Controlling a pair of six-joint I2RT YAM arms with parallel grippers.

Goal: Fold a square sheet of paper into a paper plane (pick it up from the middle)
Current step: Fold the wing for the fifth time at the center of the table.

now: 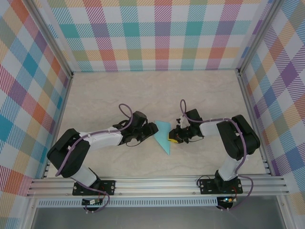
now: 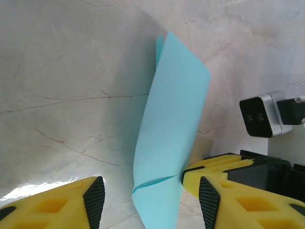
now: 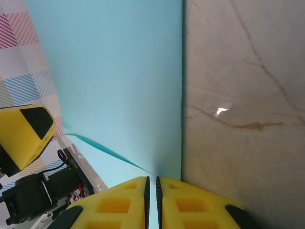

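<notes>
The right gripper (image 3: 152, 185) is pinched tight on the edge of the paper (image 3: 114, 71); the left gripper (image 2: 151, 202) gapes wide, one finger on either side of the paper's creased end, not clamping it; the paper, folded to a point, sits between both grippers over mid-table (image 1: 143, 90).

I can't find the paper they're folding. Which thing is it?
Find the marbled table inside the checkered walls. Midway between the left gripper and right gripper is the paper: plain light turquoise, folded to a point, while its neighbours are black and yellow.
</notes>
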